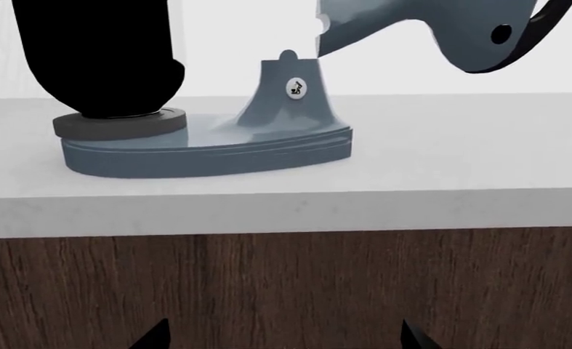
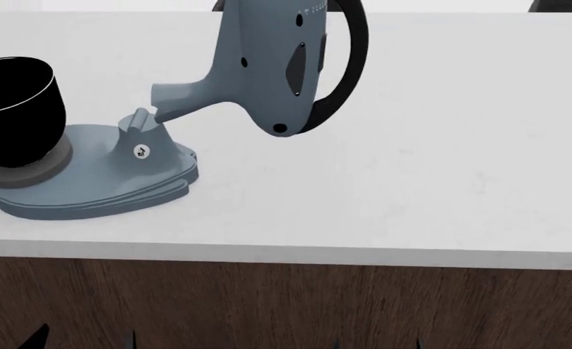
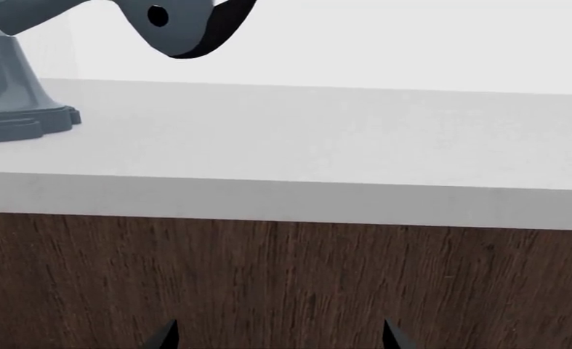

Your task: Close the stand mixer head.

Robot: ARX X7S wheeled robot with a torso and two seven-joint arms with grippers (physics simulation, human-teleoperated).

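The stand mixer head (image 2: 266, 65) is a bulbous blue-grey body with a black back band. It is tilted up and back on its narrow hinge neck, above the blue-grey base plate (image 2: 91, 185). It also shows in the left wrist view (image 1: 431, 29) and the right wrist view (image 3: 160, 22). My left gripper (image 1: 283, 338) is open and empty, low in front of the wooden cabinet face, below the counter edge. My right gripper (image 3: 278, 336) is open and empty, also low before the cabinet, to the right of the mixer. Only the fingertips of each show.
A black round bowl (image 2: 9, 109) stands on the base plate at the left. The mixer sits on a white counter (image 2: 441, 174) over a dark wood cabinet front (image 2: 296, 305). A round white badge (image 2: 142, 151) marks the mixer's pedestal.
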